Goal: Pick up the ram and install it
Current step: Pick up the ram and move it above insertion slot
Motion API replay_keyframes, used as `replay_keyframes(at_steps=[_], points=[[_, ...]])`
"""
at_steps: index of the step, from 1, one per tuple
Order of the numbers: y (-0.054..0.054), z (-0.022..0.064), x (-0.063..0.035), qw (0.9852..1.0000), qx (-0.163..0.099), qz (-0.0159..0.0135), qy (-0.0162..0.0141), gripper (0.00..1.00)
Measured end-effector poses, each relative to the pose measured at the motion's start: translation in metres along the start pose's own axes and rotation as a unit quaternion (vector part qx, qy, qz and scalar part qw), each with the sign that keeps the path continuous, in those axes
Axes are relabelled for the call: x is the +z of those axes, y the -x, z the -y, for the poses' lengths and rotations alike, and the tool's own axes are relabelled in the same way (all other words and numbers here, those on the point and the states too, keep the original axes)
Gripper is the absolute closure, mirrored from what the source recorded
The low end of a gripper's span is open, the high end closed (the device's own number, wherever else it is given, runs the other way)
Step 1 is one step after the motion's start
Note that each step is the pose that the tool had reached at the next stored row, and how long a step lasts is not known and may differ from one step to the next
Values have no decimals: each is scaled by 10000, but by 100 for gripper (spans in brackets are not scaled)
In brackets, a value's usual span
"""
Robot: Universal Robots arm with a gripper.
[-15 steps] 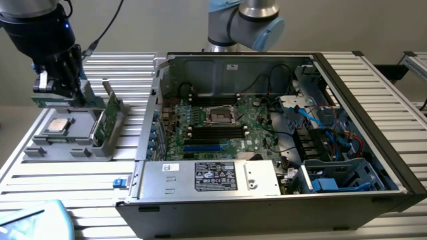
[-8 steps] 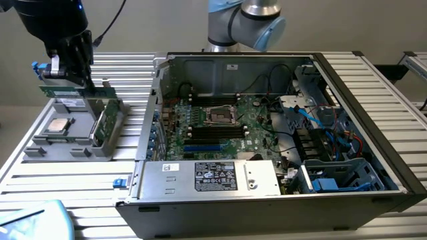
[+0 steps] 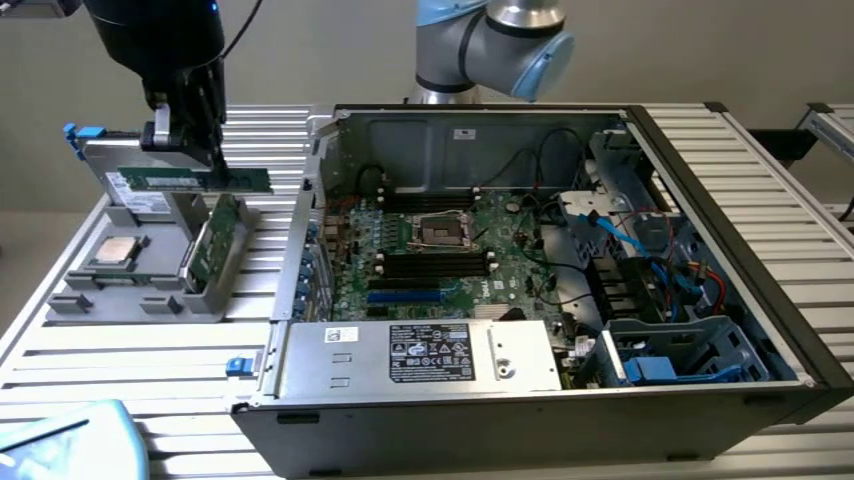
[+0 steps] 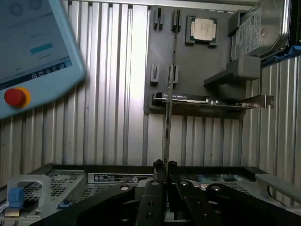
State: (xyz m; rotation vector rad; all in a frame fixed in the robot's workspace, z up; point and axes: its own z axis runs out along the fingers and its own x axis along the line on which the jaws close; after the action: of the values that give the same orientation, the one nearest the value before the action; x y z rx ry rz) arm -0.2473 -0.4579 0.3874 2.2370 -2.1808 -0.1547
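The tool (image 4: pixel 163 165) pinches the ram (image 4: pixel 167 117) by its top edge, holding it above the grey holder (image 3: pixel 80 295) on the surface (image 3: pixel 134 350), left of the open computer case (image 3: pixel 534 420). Pick-up looks done. Installing calls for aligning the ram with a black slot (image 3: pixel 434 262).

from my station i count one arm (image 3: pixel 494 35), one gripper (image 4: pixel 165 165) and one ram (image 3: pixel 140 181). one open computer case (image 3: pixel 747 190), with one power supply (image 3: pixel 427 352), one cpu socket (image 3: pixel 438 232) and two banks of black slots (image 3: pixel 434 262); the slots per bank i can't count. one grey holder (image 3: pixel 134 295) carries one larger green board (image 3: pixel 214 245), one cpu chip (image 3: pixel 114 252) and one hard drive (image 4: pixel 261 28). one teach pendant (image 4: pixel 33 52) with one red button (image 4: pixel 15 97).
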Motion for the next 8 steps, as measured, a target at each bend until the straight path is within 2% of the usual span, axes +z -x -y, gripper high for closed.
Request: replay_keyframes(at_steps=[8], points=[[-13, 361, -35, 10000, -2, 24, 1, 86]])
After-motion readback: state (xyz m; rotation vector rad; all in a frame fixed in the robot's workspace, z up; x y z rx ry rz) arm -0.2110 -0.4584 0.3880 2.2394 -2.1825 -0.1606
